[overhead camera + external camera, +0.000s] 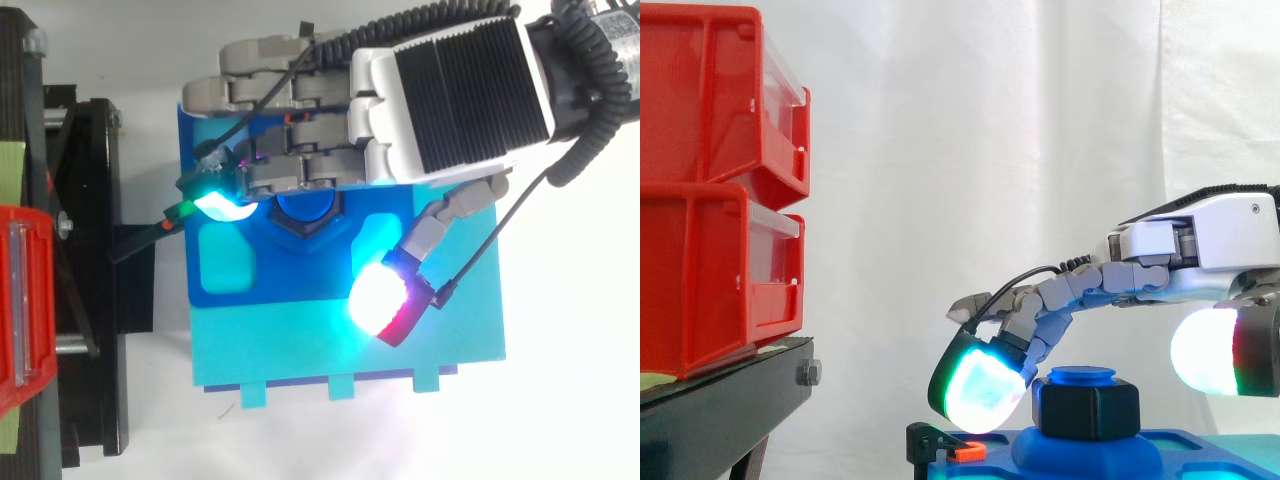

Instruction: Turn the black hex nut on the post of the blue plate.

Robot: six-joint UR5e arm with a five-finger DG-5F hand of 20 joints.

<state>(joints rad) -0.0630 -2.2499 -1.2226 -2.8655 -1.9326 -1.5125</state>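
The black hex nut (1088,408) (303,228) sits on the blue post (305,205) of the blue plate (1200,452) (225,150); the post's blue cap shows above the nut. My hand (450,90) (1200,240) reaches in from the right, and its fingers (290,165) stretch over the far half of the nut. One cyan-green fingertip (980,390) hangs just left of the nut, close to its side. The thumb pad (1225,350) (380,300), white and red, floats to the nut's other side, clear of it. Nothing is pinched.
Stacked red bins (720,180) stand on a black stand (730,400) at the left. A small black and orange clip (962,450) sits at the plate's left edge. A lighter cyan base (350,350) lies under the plate's near side.
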